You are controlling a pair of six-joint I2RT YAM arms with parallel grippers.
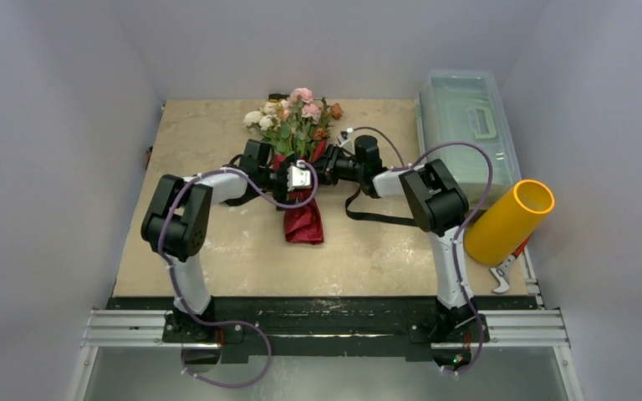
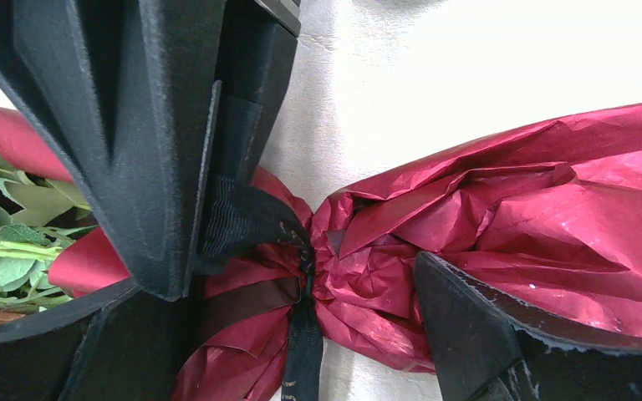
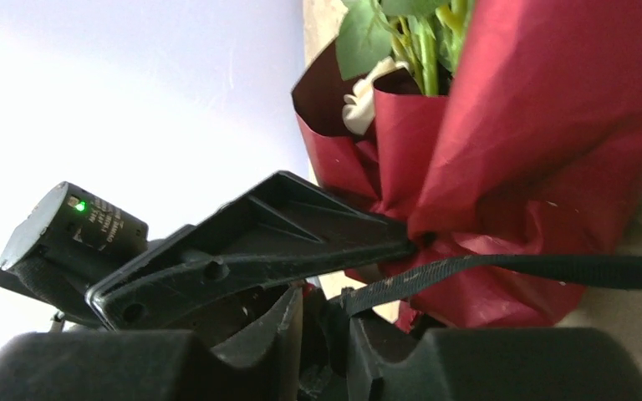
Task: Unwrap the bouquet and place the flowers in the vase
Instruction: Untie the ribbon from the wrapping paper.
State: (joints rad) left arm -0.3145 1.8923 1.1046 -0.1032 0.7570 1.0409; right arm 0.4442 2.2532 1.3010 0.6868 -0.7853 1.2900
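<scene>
The bouquet [image 1: 303,219] lies mid-table in crinkled maroon paper, with the flowers [image 1: 294,115] pointing to the far side. A black ribbon [image 2: 305,334] ties its waist. My left gripper [image 1: 301,178] is open; its fingers [image 2: 485,334] straddle the tied waist [image 2: 334,267]. My right gripper [image 1: 326,170] comes in from the right, right beside the left one. In the right wrist view its jaws [image 3: 334,296] stand almost together with the ribbon [image 3: 535,266] running in between them. The yellow vase [image 1: 510,219] stands upright at the table's right edge.
A clear plastic box with handle [image 1: 466,117] sits at the back right. A loose ribbon tail [image 1: 376,219] loops across the table under the right arm. A small white and red tool [image 1: 501,274] lies below the vase. Grey walls enclose three sides.
</scene>
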